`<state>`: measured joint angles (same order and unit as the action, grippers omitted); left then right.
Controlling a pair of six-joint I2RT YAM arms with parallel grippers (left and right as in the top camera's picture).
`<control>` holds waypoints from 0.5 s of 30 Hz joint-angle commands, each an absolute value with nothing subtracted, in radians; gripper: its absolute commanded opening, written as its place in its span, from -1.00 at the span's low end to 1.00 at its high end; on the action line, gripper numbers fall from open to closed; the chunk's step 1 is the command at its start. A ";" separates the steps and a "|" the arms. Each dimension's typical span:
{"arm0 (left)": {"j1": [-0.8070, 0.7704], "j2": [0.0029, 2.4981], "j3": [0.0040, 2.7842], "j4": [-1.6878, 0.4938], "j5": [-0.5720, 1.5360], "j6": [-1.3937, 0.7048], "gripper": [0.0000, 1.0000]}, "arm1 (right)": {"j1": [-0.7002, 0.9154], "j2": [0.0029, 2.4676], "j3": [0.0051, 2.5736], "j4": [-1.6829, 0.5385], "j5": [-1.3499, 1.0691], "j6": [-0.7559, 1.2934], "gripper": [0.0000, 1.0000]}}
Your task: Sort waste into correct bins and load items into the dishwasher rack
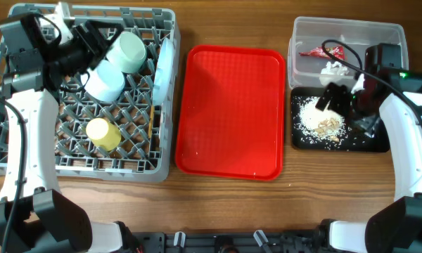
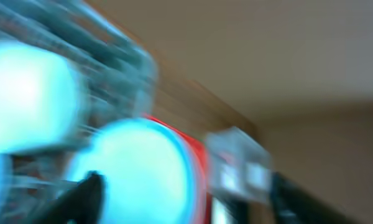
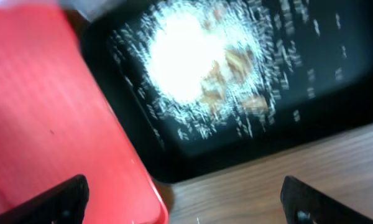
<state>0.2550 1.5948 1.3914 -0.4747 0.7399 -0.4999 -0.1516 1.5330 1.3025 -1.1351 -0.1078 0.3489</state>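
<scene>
The left claw [image 2: 185, 198] hangs over the back part of the grey rack [image 1: 91, 172]. Its two fingers are wide apart and I see nothing in them, though that view is blurry. It is very near the green bowl [image 1: 130, 50] and the blue bowl [image 1: 104, 81]. If it swings sideways, I think it could knock a bowl off its pegs, or bump the white plate [image 1: 165, 60] standing at the rack's right edge. The yellow cup [image 1: 102, 133] sits nearer the front edge, with the chopstick [image 1: 151, 116] to its right.

The right claw [image 3: 186, 199] is wide apart and empty too, above the black tray [image 1: 376, 140]. If it dips, it could push the rice bits [image 1: 323, 125] out onto the table [image 1: 302, 204]. The red wrapper [image 1: 322, 51] and the tissue [image 1: 333, 69] lie in the clear tub [image 1: 387, 31], just behind the black tray. The red tray [image 1: 232, 112] lies between the rack and the bins, in nobody's way
</scene>
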 commanded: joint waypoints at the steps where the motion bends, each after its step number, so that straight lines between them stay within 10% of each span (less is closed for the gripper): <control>1: 0.252 1.567 1.408 -0.513 0.172 -0.448 1.00 | -0.147 1.515 1.322 -1.027 -0.207 0.208 1.00; 8: 0.253 1.565 1.408 -0.788 -0.204 -0.396 0.99 | -0.134 1.514 1.324 -0.870 -0.254 0.076 1.00; 15: 0.245 1.512 1.408 -0.986 0.036 -0.136 1.00 | -0.138 1.456 1.332 -0.907 -0.181 0.117 0.99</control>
